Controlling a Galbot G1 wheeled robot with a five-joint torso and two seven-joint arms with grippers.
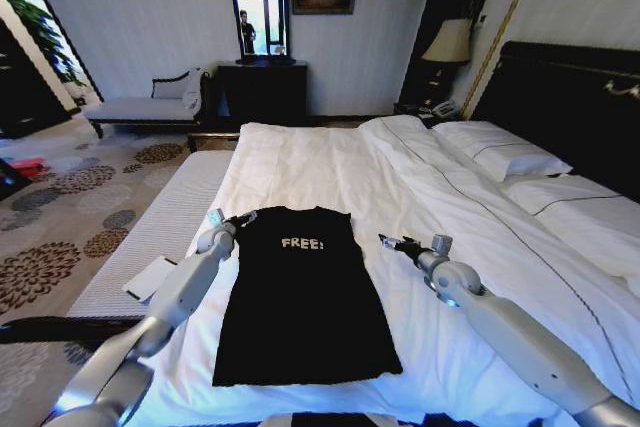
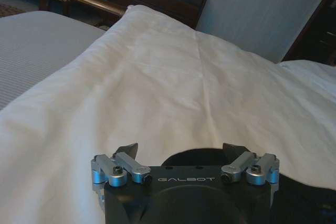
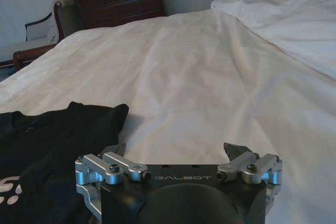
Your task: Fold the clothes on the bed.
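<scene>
I'm seeing the T-shirt (image 1: pixel 303 297) lying flat, chest up, on the bed (image 1: pixel 330 162), near the foot end. It's black, white "FREE!" showing across the chest, sleeves folded in so it's sitting as a narrow panel, collar pointing toward the dresser. White duvet is lying smooth around it.

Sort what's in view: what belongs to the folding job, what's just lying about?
Job:
- black T-shirt, flat on the duvet
- bed
- left hand, open, at the shirt's shoulder
- right hand, open, beside the shirt on the duvet

Lying about:
- pillows
- chaise bench
- dark dresser with mirror
- bedside lamp
- white flat item on the bedside bench
</scene>
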